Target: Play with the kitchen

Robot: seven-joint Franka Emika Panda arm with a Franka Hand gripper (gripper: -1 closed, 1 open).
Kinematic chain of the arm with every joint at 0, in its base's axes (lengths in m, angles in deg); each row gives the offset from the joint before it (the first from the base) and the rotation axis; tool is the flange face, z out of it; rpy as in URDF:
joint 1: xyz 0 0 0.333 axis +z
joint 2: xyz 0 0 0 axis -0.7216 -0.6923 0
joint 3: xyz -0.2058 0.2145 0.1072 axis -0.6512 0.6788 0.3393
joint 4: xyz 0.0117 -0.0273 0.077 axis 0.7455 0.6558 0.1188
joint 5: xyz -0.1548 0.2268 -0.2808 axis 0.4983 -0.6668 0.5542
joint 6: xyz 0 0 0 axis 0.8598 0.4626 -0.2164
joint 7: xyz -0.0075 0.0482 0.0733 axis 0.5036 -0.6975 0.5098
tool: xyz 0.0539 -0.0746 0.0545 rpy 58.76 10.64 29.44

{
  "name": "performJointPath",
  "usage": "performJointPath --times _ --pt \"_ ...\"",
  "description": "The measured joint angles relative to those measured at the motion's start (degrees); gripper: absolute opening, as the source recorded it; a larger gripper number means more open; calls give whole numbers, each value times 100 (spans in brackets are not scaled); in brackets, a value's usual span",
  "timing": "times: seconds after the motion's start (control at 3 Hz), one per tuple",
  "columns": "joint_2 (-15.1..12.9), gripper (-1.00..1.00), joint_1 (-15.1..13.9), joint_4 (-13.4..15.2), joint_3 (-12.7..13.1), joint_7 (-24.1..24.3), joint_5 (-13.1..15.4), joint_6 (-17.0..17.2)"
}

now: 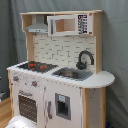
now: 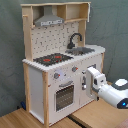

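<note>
The tall toy play kitchen of white panels and pale wood [image 1: 60, 70] stands upright w/ a grey-green curtain backdrop [image 1: 116, 45] behind it, in both exterior views. In the second exterior view it sits on a light wooden tabletop [image 2: 30, 119], filling most of the pic.

Up top: a grey extractor hood [image 1: 38, 26] at the first exterior view's left, next to it a white microwave-style cabinet w/ window [image 1: 64, 24] and a dark keypad strip [image 1: 83, 23]. Below that, a white tile-pattern back wall [image 1: 59, 50].

On the worktop level: black hob w/ red rings [image 1: 33, 65] at the first exterior view's left, a grey metal sink basin [image 1: 73, 74] beside it, and a curved black tap [image 1: 85, 59] just behind the sink. The worktop ends in a rounded white shelf [image 1: 102, 79] at the first exterior view's right.

Front: two knobs under the hob, a windowed oven door [image 2: 65, 96] w/ a handle bar above the window, and beside it a cupboard door w/ a dark square panel [image 1: 63, 106].

My arm, white segments w/ a blue-lit ring [image 2: 119, 94], comes in from the second exterior view's right, low. My end effector [image 2: 87, 81] is out in front of the kitchen, well short of the cupboard door next to the oven door; exactly how far, can't tell. Fingers spread or pressed together: can't tell either. In the first exterior view only a white bit of me [image 1: 21, 122] shows at the bottom edge, in front of the oven, and a sliver of my gripper at the left edge.
</note>
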Motion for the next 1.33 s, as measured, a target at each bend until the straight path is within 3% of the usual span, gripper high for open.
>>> performJointPath --times 1.33 --pt "-13 100 -123 1370 205 933 0 -1883"
